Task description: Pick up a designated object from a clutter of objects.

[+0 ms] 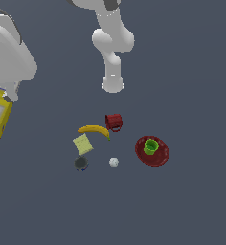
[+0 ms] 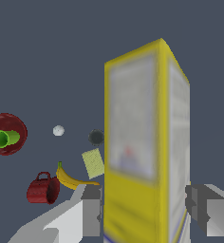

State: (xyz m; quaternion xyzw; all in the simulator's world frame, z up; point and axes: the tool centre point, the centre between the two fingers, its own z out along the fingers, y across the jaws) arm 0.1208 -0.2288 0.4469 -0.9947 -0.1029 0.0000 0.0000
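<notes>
Clearly, the gripper is closed on the yellow carton, held between its fingers high above the clutter. A stiff, light box is judged; its flat sides are gripped best.

Carton clamped — between jaws.
</notes>
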